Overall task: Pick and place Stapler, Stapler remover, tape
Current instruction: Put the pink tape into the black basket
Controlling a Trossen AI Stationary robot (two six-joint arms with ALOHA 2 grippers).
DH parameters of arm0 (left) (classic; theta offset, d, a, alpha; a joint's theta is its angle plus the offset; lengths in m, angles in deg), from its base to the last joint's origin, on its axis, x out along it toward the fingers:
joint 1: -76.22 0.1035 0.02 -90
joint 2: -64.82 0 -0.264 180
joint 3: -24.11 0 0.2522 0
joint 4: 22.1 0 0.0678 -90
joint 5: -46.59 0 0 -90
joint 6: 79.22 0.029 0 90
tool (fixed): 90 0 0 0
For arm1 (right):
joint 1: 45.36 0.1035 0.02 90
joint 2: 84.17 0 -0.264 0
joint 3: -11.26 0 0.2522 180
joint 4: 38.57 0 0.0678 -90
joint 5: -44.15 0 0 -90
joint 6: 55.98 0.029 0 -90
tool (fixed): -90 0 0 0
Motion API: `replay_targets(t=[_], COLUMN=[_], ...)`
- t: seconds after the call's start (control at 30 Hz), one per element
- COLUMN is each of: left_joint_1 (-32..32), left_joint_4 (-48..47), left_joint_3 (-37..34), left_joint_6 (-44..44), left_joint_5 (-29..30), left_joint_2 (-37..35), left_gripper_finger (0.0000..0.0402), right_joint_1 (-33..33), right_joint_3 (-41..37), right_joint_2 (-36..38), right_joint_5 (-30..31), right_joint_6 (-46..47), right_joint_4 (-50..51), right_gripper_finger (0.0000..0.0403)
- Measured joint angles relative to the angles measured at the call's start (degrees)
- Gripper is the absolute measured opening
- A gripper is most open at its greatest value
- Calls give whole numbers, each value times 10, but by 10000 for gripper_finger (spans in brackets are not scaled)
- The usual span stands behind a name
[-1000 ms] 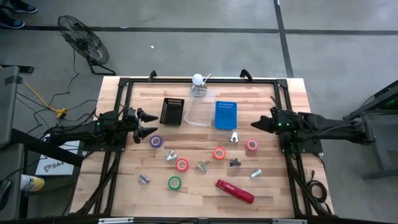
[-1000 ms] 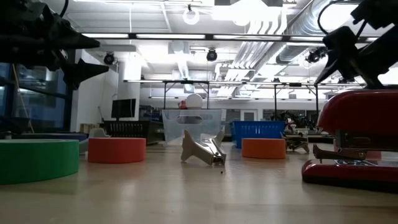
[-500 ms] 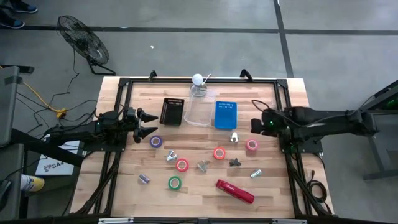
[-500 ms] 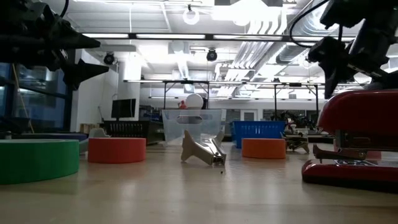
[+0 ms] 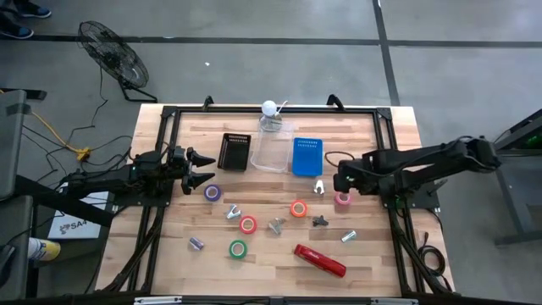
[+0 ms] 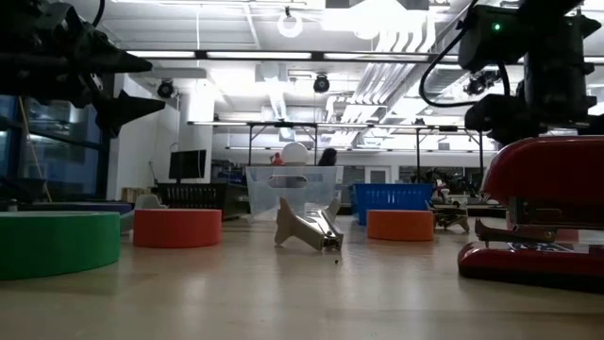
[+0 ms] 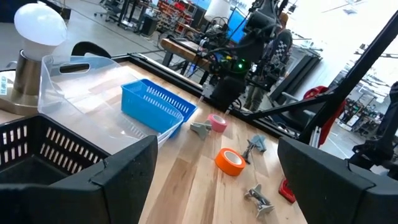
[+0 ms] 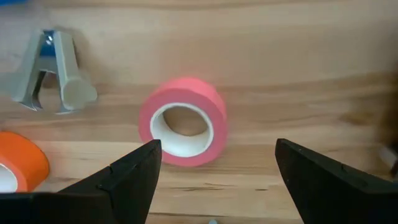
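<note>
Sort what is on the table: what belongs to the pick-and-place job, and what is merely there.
Job things: red stapler; staple removers, e.g.; tape rolls: pink below the open right gripper, purple, green, two red-orange.

Merely there: blue tray, black basket, clear bin.

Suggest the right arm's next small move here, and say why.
Probably centre the right gripper over the pink tape roll, then lower it around the roll. Its fingers are open, and the wrist view shows the roll lying flat on the table, nearer the left finger but not yet enclosed. The left gripper waits by the black basket.
</note>
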Motion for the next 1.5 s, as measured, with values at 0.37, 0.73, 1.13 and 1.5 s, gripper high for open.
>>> replay_targets(t=[0.37,0.73,1.13,1.5], left_joint_1=[0,0,0,0], left_joint_4=[0,0,0,0], left_joint_3=[0,0,0,0], left_joint_6=[-8,-7,-7,-7], left_joint_5=[0,1,1,1], left_joint_2=[0,0,0,0], left_gripper_finger=[328,328,328,328], right_joint_1=[41,42,42,43], right_joint_3=[-16,-20,-20,-19], right_joint_2=[-36,-43,-114,-137], right_joint_5=[19,32,19,18], right_joint_6=[90,121,113,112], right_joint_4=[0,-2,-30,-58], right_gripper_finger=[307,307,307,268])
